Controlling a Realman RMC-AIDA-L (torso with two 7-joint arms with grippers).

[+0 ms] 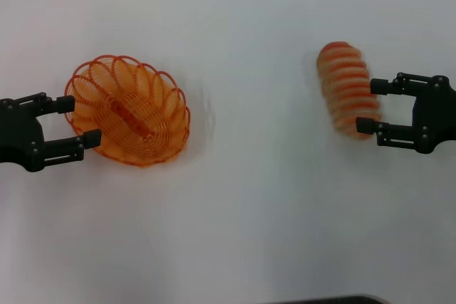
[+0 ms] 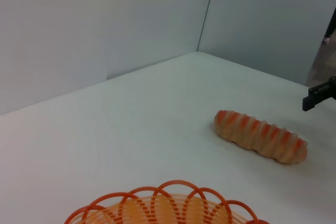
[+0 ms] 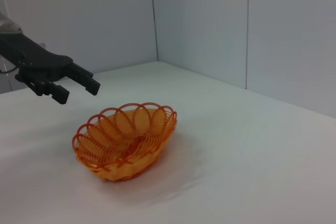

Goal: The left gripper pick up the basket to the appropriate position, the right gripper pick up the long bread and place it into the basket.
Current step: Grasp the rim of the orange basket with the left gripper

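Observation:
The orange wire basket [image 1: 132, 110] stands upright on the white table at the left. It also shows in the right wrist view [image 3: 126, 140], and its rim shows in the left wrist view [image 2: 168, 203]. My left gripper [image 1: 78, 121] is open at the basket's left end, both fingers above the rim. In the right wrist view the left gripper [image 3: 79, 92] hovers slightly above that rim, holding nothing. The long bread [image 1: 347, 89] lies on the table at the right and also shows in the left wrist view [image 2: 260, 136]. My right gripper [image 1: 367, 106] is open, its fingers above the bread's right side.
The white table [image 1: 249, 197] runs between basket and bread. Grey wall panels [image 3: 210, 19] stand behind the table. A dark edge [image 1: 342, 299] shows at the table's near side.

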